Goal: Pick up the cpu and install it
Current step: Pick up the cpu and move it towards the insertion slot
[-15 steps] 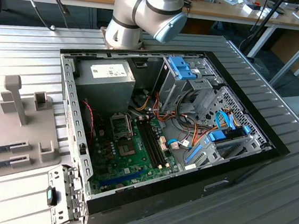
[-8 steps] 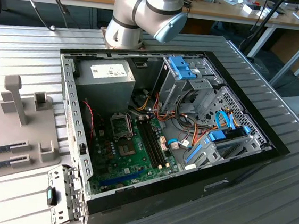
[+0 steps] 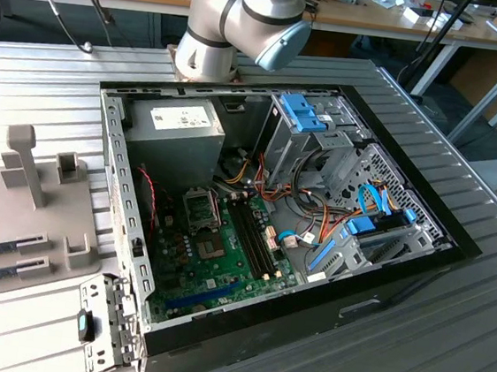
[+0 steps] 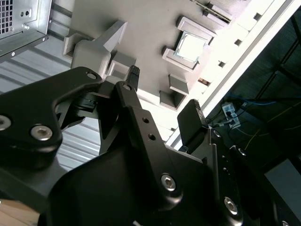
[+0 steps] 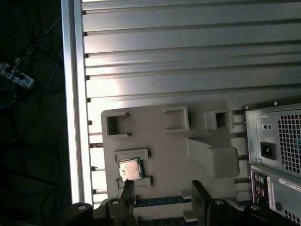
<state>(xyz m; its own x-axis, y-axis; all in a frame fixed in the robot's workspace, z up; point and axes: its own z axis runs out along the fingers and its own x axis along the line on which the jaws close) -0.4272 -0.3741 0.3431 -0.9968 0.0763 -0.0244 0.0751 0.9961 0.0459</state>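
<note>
Small square cpu (image 5: 129,169): silver-grey metal top w/ thin green rim; plastic holder tray (image 5: 164,146) plain light grey. Gripper (image 4: 162,89) matte black, ribbed aluminium table (image 5: 188,47) silver w/ parallel grooves. Motherboard (image 3: 213,269) green, plastic drive clips (image 3: 302,116) blue.

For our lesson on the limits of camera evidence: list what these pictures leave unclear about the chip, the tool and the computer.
Chip: top washed out by glare in the second wrist view.
Tool: body cut off by the picture's edge in the first wrist view.
Board socket: too small in the exterior view to tell whether empty.
</note>
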